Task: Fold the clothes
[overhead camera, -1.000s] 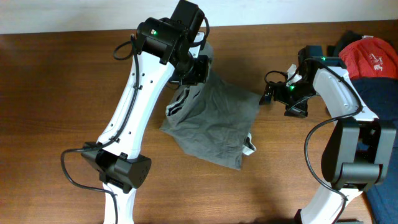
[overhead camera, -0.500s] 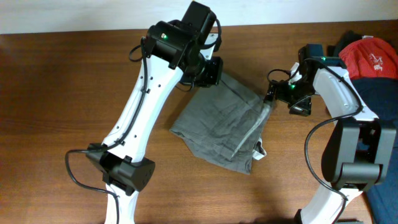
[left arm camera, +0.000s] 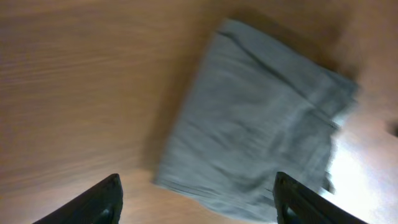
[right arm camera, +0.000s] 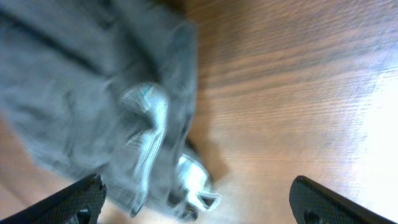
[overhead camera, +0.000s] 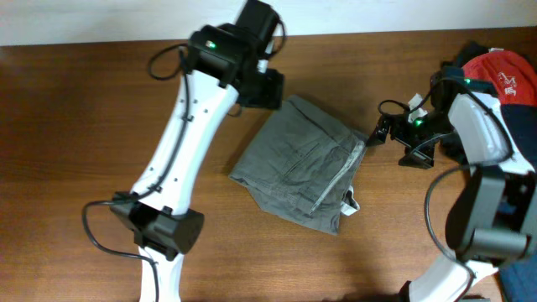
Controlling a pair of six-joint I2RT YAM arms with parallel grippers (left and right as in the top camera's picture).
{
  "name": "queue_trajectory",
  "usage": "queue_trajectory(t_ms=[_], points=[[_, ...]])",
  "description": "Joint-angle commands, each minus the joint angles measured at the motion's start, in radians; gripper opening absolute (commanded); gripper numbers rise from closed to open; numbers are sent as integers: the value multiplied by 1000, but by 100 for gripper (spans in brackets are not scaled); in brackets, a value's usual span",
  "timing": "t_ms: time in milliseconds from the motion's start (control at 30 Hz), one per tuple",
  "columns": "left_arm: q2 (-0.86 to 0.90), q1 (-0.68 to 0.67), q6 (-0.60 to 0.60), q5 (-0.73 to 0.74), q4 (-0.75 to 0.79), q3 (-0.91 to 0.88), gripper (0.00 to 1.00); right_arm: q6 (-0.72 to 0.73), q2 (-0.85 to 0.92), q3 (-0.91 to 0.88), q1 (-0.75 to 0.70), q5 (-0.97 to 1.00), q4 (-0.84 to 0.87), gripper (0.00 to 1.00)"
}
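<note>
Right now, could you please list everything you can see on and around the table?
grey garment: one, grey, folded, table centre.
white tag: one, white, at the grey garment's lower right corner in the overhead view.
red garment: one, red, far right edge.
navy garment: one, navy, beside the red garment.
table: one, brown wood.
left end effector: one, black, open, by the grey garment's far corner.
right end effector: one, black, open, at the grey garment's right edge.

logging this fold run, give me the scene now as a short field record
garment: grey woven shorts, folded, lying flat on brown wooden table
left gripper: open, empty, above shorts
right gripper: open, empty, by shorts' right edge
other clothes: red garment with dark garments, far right
white tag: shows at shorts' lower corner
</note>
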Motion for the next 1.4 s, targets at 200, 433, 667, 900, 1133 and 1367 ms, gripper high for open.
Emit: queue_trajectory(t_ms=[200,433,667,900,1133,1367], points=[[-23,221,3,-74,-4,2,99,-24,-197,-44,211,-86,-148,99],[-23,283,3,-74,-35,2,99,130,-197,-349,339,-208,140,95],[-23,300,3,-74,-34,2,99,135,-196,-397,367,-221,214,96],[-23,300,3,-74,-39,2,99,240,-196,-404,419,-141,285,99],[-23,300,3,-74,-55,2,99,295,-188,-416,440,-46,335,99],[-23,299,3,-74,-56,2,99,303,-121,-416,441,-76,395,99]])
